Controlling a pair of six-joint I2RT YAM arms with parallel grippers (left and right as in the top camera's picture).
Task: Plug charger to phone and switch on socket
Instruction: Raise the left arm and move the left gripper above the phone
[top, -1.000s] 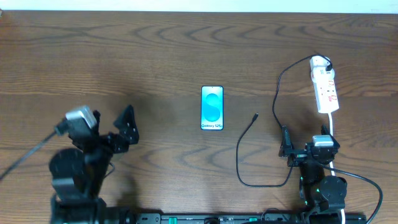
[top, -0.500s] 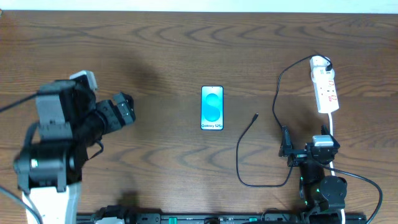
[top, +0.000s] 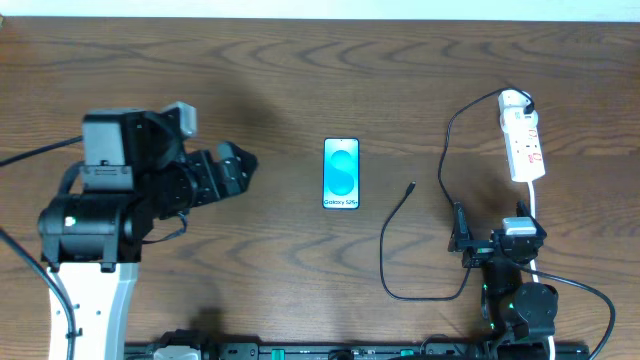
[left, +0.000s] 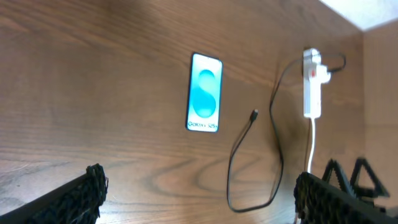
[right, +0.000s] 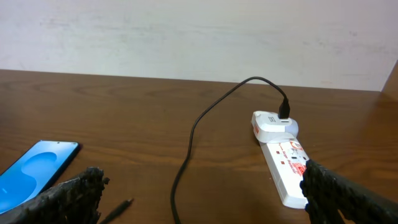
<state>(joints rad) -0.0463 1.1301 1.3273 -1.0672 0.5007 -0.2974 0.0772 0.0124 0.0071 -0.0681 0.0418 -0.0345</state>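
Phone (top: 341, 174) lies unplugged as left claw (top: 238, 168), jaws apart, swings nearer; charger (top: 398, 208) untouched; right claw (top: 462, 238) idle, also apart.

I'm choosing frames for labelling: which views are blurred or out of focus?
Overhead: sharp, evenly lit, phone text legible. Left wrist: slightly soft overall, left pincer fingers blurred at the bottom corners. Right wrist: socket fairly clear, right pincer fingers out of focus.
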